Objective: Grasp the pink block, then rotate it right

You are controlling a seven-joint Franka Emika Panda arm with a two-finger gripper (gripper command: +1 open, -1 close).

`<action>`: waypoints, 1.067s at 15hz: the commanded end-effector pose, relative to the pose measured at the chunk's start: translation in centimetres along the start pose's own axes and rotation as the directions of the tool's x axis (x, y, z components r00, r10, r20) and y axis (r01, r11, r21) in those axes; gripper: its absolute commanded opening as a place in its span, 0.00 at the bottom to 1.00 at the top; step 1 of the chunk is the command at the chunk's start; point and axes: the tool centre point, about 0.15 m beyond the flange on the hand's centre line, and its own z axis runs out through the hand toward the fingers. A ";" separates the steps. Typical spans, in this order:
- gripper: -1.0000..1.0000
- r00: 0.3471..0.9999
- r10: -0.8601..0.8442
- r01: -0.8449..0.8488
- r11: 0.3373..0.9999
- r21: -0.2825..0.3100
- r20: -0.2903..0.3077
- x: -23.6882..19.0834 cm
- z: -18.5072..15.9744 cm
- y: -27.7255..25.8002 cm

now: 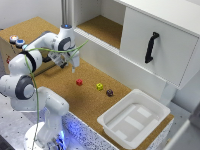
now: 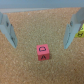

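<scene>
The pink block [image 1: 79, 82] is a tiny reddish-pink cube on the cork tabletop [image 1: 60, 85], left of a yellow cube [image 1: 99, 86] and a dark maroon cube [image 1: 109, 92] in the exterior view. My gripper [image 1: 76, 66] hangs above and just left and in front of the pink block, not touching it. In the wrist view the pink block [image 2: 42, 53] lies on the cork between my two open fingers [image 2: 73, 31], with letters on its faces. The gripper [image 2: 41, 29] is open and empty. A sliver of the yellow cube [image 2: 80, 34] shows past one finger.
A white plastic bin [image 1: 134, 118] stands at the exterior view's lower right on the table edge. A white cabinet with a black handle [image 1: 151, 46] stands behind, with an open cork shelf [image 1: 102, 27] beside it. Coloured buttons [image 1: 16, 41] sit at the far left.
</scene>
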 end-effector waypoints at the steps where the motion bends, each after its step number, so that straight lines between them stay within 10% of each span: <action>1: 1.00 0.992 -0.109 0.112 0.993 -0.039 0.070 3.6 7.3 0.7; 13: 1.00 0.974 -0.177 0.183 0.983 -0.029 0.142 5.9 14.4 -0.7; 14: 0.00 0.976 -0.174 0.180 0.983 -0.039 0.134 6.0 14.4 -0.7; 16: 0.00 0.974 -0.187 0.193 0.980 -0.038 0.125 5.9 14.2 -0.8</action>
